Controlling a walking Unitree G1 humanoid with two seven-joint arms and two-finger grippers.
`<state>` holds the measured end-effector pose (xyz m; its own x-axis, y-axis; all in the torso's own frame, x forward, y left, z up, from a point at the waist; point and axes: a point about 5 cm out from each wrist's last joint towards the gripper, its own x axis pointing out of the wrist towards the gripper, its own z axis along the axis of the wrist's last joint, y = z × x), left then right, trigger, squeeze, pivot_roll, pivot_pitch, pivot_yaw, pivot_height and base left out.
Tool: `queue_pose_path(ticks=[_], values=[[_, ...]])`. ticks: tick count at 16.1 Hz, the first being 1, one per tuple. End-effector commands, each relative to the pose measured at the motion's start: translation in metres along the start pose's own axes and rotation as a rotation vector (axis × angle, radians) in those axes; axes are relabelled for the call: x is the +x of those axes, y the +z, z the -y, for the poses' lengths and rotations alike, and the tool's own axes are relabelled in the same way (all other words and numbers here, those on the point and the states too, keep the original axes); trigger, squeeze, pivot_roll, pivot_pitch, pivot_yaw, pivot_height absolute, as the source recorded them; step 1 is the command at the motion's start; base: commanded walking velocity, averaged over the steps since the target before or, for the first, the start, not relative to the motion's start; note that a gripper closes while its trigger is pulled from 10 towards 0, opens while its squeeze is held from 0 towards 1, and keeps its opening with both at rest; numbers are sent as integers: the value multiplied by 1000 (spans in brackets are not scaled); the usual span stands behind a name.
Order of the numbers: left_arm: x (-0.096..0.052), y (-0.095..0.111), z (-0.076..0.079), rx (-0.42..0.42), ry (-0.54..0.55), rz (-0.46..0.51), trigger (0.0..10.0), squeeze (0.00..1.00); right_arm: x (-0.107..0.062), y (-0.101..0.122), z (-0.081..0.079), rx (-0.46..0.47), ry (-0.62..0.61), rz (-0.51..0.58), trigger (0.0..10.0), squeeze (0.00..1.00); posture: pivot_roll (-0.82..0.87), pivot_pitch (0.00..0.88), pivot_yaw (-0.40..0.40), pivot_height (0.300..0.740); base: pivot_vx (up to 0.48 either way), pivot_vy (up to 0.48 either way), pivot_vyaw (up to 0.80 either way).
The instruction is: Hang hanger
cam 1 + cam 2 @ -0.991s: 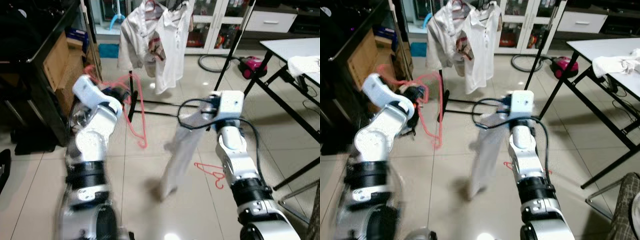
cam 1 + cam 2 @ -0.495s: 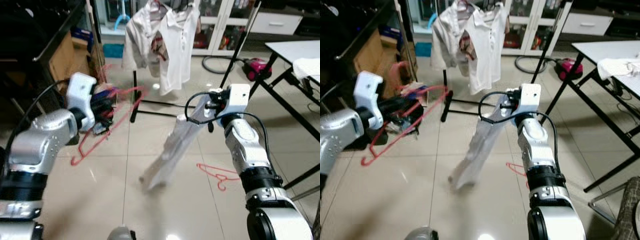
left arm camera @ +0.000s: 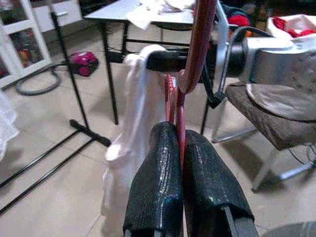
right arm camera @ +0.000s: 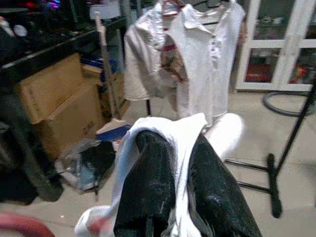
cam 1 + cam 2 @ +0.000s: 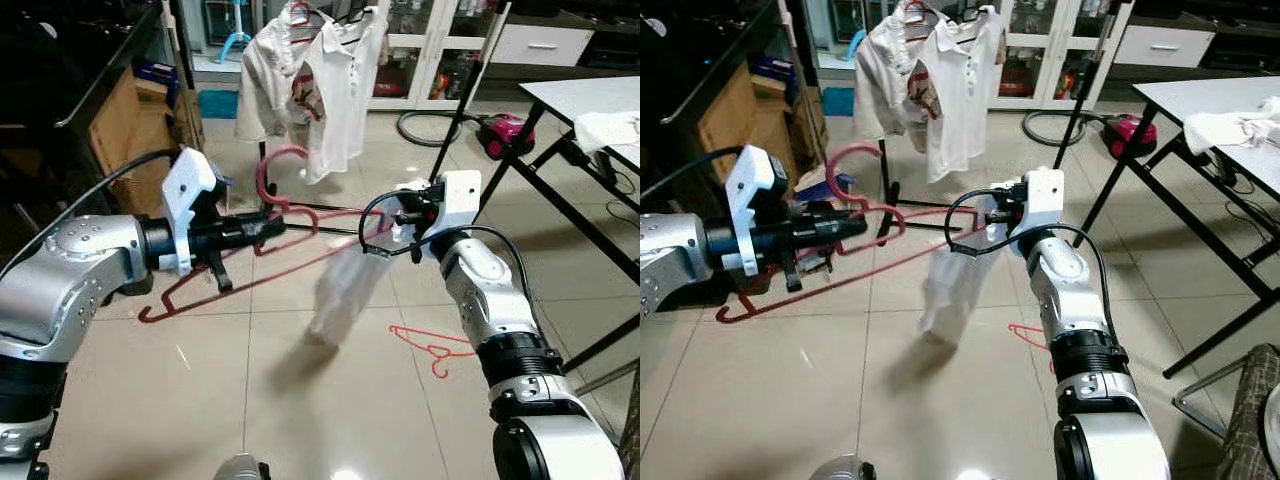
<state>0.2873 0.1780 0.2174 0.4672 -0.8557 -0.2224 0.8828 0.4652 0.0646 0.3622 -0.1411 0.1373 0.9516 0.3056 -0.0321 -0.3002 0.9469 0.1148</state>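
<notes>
Gripping the red hanger [image 5: 262, 234], your left gripper [image 5: 262, 229] holds it level above the floor; the left wrist view shows both fingers [image 3: 157, 182] pinched on its wire. Your right gripper [image 4: 173, 163] clamps a white garment [image 5: 340, 290], fabric squeezed between the fingers. A second red hanger [image 5: 428, 347] lies on the tiles.

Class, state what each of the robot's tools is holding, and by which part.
The left tool grips the red hanger near its neck. The right tool pinches the white garment at its top edge.
</notes>
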Motion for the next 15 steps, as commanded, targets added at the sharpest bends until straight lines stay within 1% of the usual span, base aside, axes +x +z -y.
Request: queue_pose_path(ticks=[1, 4, 5, 7, 8, 9, 10, 13, 15], values=[[1, 4, 1, 26, -33, -6, 10000, 0, 3, 23, -2, -6, 43, 63, 10000, 0, 35, 0, 4, 740, 0, 0, 0], [0, 6, 0, 36, -39, 1, 10000, 0, 1, 29, -2, -28, 94, 71, 10000, 0, 31, 0, 7, 740, 0, 0, 0], [-1, 8, 1, 40, -41, 6, 10000, 0, -1, 29, 2, -39, 92, 64, 10000, 0, 31, 0, 7, 740, 0, 0, 0], [-3, 13, 7, 52, -66, 24, 10000, 0, -4, 23, 15, -101, 56, 35, 10000, 0, 30, 0, 7, 740, 0, 0, 0], [-4, 14, 9, 56, -74, 24, 10000, 0, -5, 21, 19, -110, 47, 28, 10000, 0, 30, 0, 7, 740, 0, 0, 0], [-7, 16, 13, 62, -88, 26, 10000, 0, -6, 18, 27, -103, 30, 11, 10000, 0, 36, 0, 7, 740, 0, 0, 0], [-11, 16, 14, 64, -88, 21, 10000, 0, -8, 19, 30, -94, 36, 7, 10000, 0, 36, 0, 7, 740, 0, 0, 0], [-17, 15, 13, 44, -78, 27, 10000, 0, -14, 22, 31, -125, 121, 1, 10000, 0, 40, 0, 4, 740, 0, 0, 0], [-17, 8, 11, 24, -68, 21, 10000, 0, -19, 29, 34, -126, 174, 7, 10000, 0, 35, 0, 0, 740, 0, 0, 0]])
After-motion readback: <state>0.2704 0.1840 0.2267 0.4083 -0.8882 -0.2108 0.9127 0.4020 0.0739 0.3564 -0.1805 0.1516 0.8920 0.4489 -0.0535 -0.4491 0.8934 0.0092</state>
